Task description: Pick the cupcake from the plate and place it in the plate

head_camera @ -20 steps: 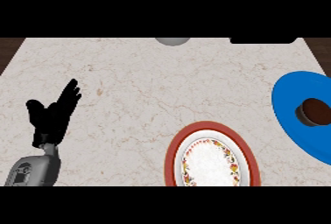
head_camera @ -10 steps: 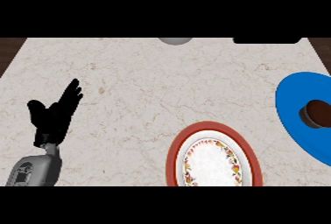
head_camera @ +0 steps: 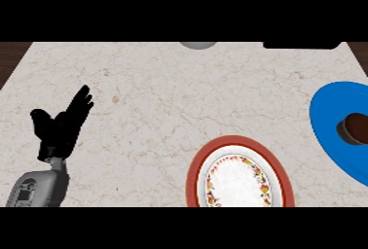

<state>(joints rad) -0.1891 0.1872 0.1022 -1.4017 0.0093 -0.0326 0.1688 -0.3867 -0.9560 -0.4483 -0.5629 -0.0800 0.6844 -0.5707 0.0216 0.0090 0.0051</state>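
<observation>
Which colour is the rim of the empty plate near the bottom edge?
The rim is red, around a white centre with a small flowery border; the head view shows it.

The bench (head_camera: pixel 179 87) is beige marble with faint brown veins. A blue plate (head_camera: pixel 332 116) holds a dark brown cupcake (head_camera: pixel 357 127) — another plate (head_camera: pixel 241 177) is red-rimmed, white-centred, with a floral ring. Left hand (head_camera: pixel 61 127) — black.

Left hand resting, two plates on the counter

The left hand (head_camera: pixel 61 127) rests open near the counter's (head_camera: pixel 179 97) left edge, fingers up. A red-rimmed plate (head_camera: pixel 239 177) sits at the near edge; the blue plate (head_camera: pixel 332 127) at the right edge holds what seems the cupcake (head_camera: pixel 356 127).
</observation>
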